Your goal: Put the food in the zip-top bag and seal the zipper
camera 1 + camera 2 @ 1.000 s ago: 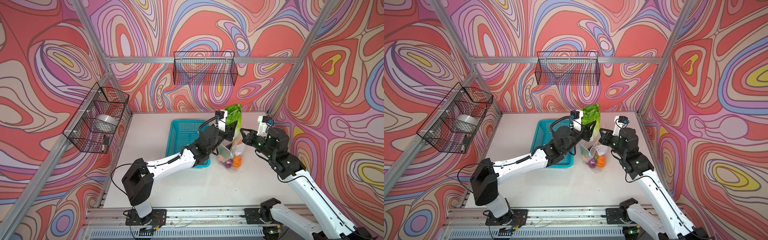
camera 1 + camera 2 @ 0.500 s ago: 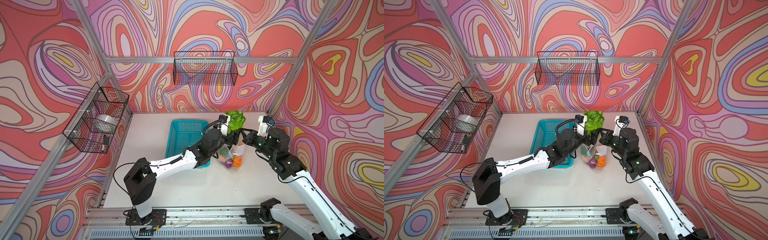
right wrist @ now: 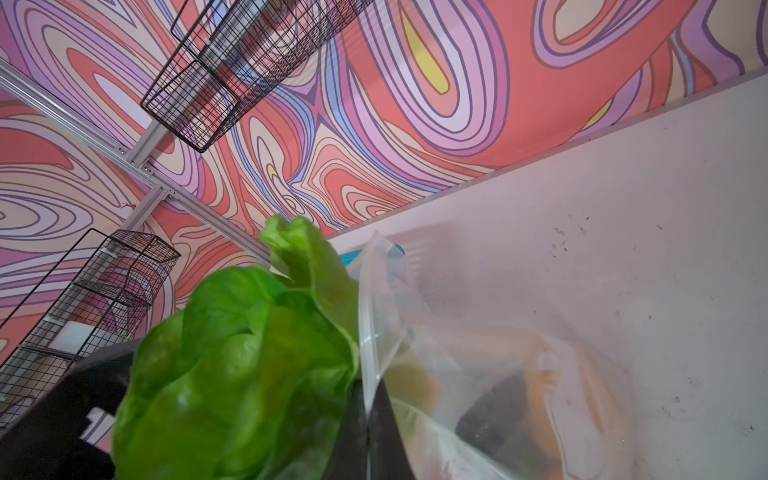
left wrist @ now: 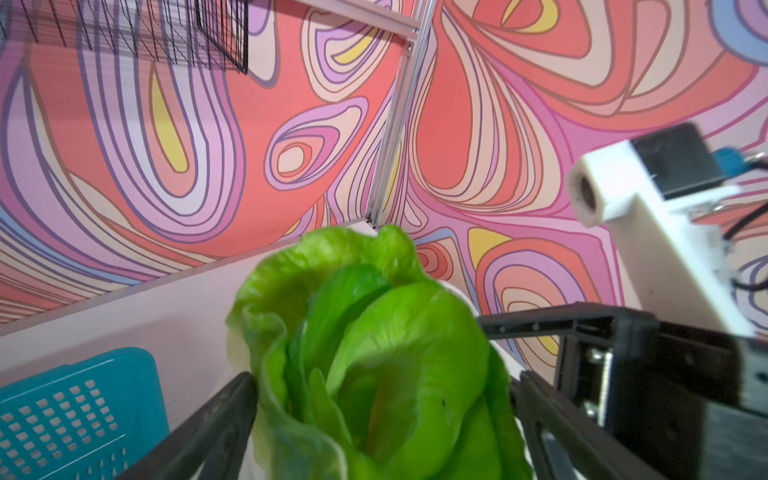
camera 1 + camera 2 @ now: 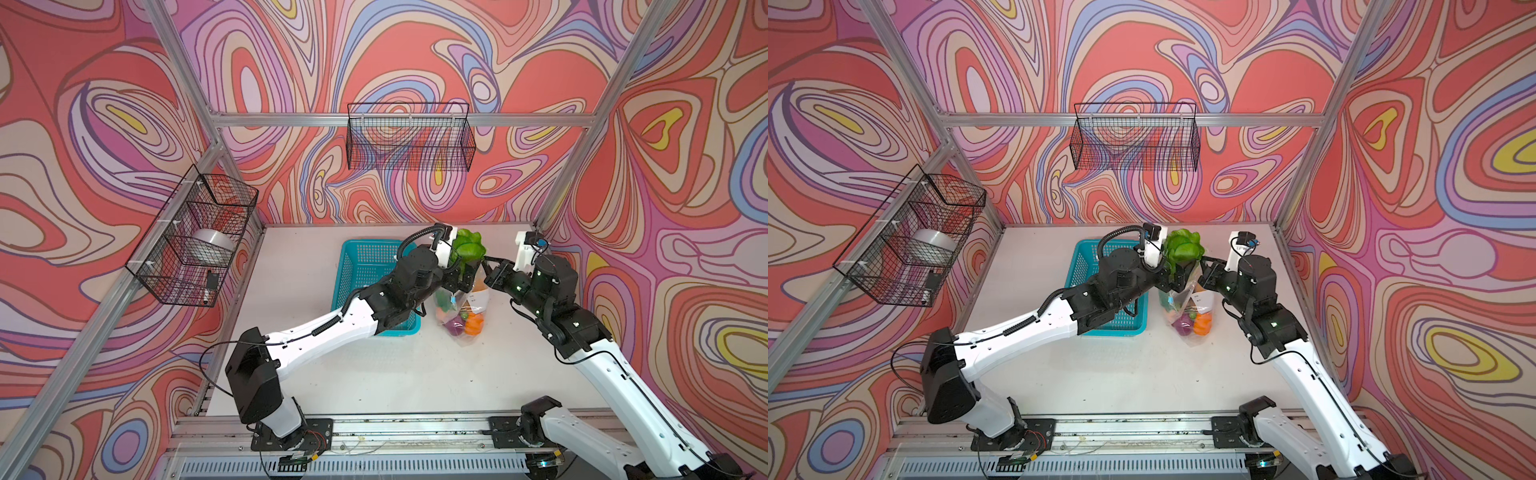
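The clear zip-top bag (image 5: 462,320) (image 5: 1188,332) stands on the table to the right of the basket, with a purple onion (image 5: 455,327) and an orange pumpkin (image 5: 473,325) at its bottom. The green lettuce (image 5: 468,248) (image 5: 1183,248) (image 4: 374,353) (image 3: 241,365) stands upright in the bag's mouth, its leaves sticking out. My left gripper (image 5: 460,274) (image 4: 382,390) is open, one finger on each side of the lettuce. My right gripper (image 5: 486,262) (image 3: 368,399) is shut on the bag's upper edge and holds it up. A light-blue slider tab (image 5: 452,298) hangs on the zipper.
A teal perforated basket (image 5: 365,266) (image 5: 1088,257) (image 4: 62,407) lies under the left arm, just left of the bag. A black wire basket (image 5: 409,137) hangs on the back wall. Another wire basket (image 5: 195,237) on the left wall holds a tape roll.
The left gripper has come down with the lettuce to the bag's mouth and its jaws have opened wide. The right gripper keeps its hold on the bag edge.
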You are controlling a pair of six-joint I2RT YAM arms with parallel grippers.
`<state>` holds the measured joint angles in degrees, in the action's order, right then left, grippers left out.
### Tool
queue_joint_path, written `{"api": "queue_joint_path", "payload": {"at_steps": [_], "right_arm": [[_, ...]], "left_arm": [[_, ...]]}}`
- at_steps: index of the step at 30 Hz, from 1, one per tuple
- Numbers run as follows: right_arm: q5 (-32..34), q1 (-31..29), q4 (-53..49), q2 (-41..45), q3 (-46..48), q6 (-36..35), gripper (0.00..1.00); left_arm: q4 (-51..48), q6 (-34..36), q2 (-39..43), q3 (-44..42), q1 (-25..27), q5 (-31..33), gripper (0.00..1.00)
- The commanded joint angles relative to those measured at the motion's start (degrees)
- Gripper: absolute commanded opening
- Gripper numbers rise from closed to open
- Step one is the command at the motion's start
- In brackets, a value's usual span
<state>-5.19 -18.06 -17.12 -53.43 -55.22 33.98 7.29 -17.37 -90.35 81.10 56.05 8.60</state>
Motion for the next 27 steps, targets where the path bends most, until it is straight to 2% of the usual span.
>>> {"api": "queue_joint_path", "payload": {"at_steps": [1, 8, 11, 15, 18, 22, 27], "right_arm": [[0.3, -0.2, 1.6, -0.1, -0.5, -0.7, 0.00], [0.1, -0.2, 1.7, 0.2, -0.2, -0.6, 0.00], [0.4, -0.2, 1.4, 0.5, -0.2, -0.7, 0.00], [0.5, -0.2, 1.2, 0.6, -0.2, -0.8, 0.00], [0.4, -0.2, 1.3, 0.5, -0.4, -0.8, 0.00], [0.1, -0.2, 1.4, 0.4, -0.2, -0.5, 0.00], [-0.1, -0.2, 1.4, 0.6, -0.1, -0.3, 0.00]], "left_arm": [[-6.3, -0.3, 3.7, 2.2, -1.0, -0.6, 1.00], [-8.4, -7.5, 6.4, -1.5, -6.5, -4.9, 0.99], [-8.7, -11.0, 7.7, -4.2, -9.5, -7.3, 0.92], [-13.9, -10.4, 8.0, -3.9, -11.0, -8.4, 0.84], [-19.6, -10.0, 7.2, -2.4, -11.2, -8.5, 0.82], [-26.9, -10.9, 5.8, -1.5, -11.5, -6.0, 0.79], [-28.5, -12.0, 3.9, -1.6, -11.6, -8.4, 0.74]]}}
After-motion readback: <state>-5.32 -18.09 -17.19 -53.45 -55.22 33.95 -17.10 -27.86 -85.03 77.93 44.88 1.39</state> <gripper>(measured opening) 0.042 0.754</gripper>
